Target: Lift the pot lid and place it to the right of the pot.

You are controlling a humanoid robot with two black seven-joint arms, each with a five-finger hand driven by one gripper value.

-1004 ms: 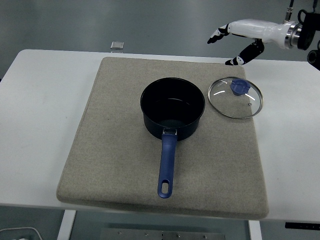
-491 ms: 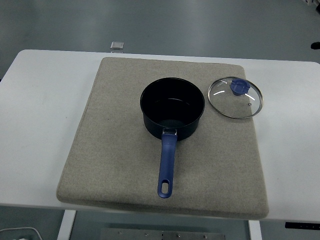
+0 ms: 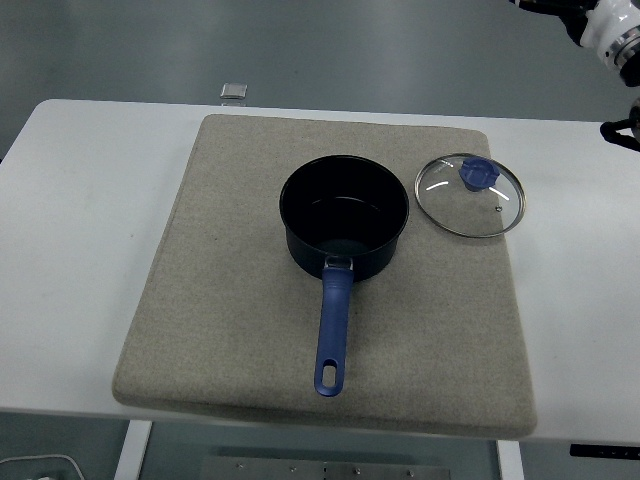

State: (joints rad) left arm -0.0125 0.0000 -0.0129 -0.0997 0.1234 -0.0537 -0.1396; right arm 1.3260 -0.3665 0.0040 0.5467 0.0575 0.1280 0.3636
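Observation:
A dark blue pot (image 3: pixel 345 215) stands open on a beige mat (image 3: pixel 230 300), its blue handle (image 3: pixel 333 335) pointing toward the near edge. The glass lid (image 3: pixel 470 196) with a blue knob (image 3: pixel 477 174) lies flat on the mat just right of the pot, apart from it. Only part of my right hand and its wrist show at the top right corner, far above and right of the lid. The rest is cut off by the picture's edge. My left arm is out of view.
The mat lies on a white table (image 3: pixel 70 220). A small grey square object (image 3: pixel 234 91) sits at the table's far edge. A black part (image 3: pixel 622 131) shows at the right edge.
Two seconds ago my right hand hung open just beyond the lid. It drew away up and right, left the picture, and now part of it and its wrist show at the corner. Pot and lid have not moved.

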